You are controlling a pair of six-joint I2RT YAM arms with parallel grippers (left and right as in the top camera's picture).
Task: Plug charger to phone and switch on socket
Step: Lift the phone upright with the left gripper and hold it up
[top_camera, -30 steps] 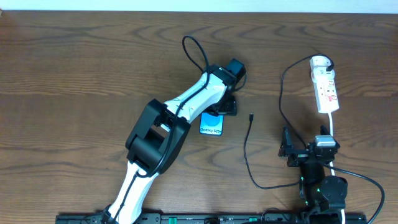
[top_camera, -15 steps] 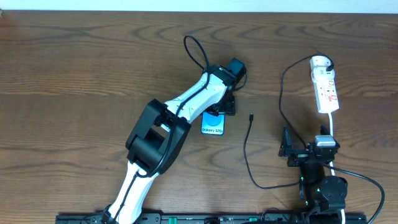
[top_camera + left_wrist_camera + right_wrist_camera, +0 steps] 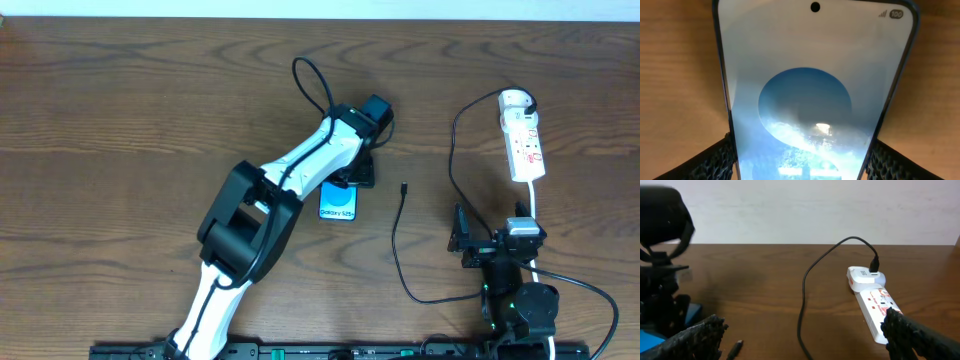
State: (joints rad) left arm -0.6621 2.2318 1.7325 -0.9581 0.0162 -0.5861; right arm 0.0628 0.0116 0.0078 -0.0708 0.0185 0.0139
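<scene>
The slim rectangular smartphone with the bright blue screen point(image 3: 340, 201) lies flat near the middle of the dark wooden tabletop point(image 3: 120, 110), its white-banded end toward the near edge. The left claw point(image 3: 357, 172) has its textured black fingers point(image 3: 715, 160) on either side of the phone's long edges, which is how the left wrist view comes to be filled by the glowing screen. The fingers appear to be pinching the phone's sides, probably to steady or square it so its port end faces the connector; whether they press firmly I cannot tell.

The long thin black charger cable point(image 3: 397, 250) snakes across the right half of the tabletop, its small black connector tip point(image 3: 403, 187) lying loose just to the right of the phone and apart from it. Its other end is already seated in the white adapter point(image 3: 863, 275) at the far end of the white elongated power strip with red switch marks point(image 3: 524, 140), which sits toward the far right corner.

The right claw point(image 3: 470, 243) is spread wide and empty near the near edge, below the power strip, well placed to fetch the connector tip. Neither plugging nor switching looks done yet.
</scene>
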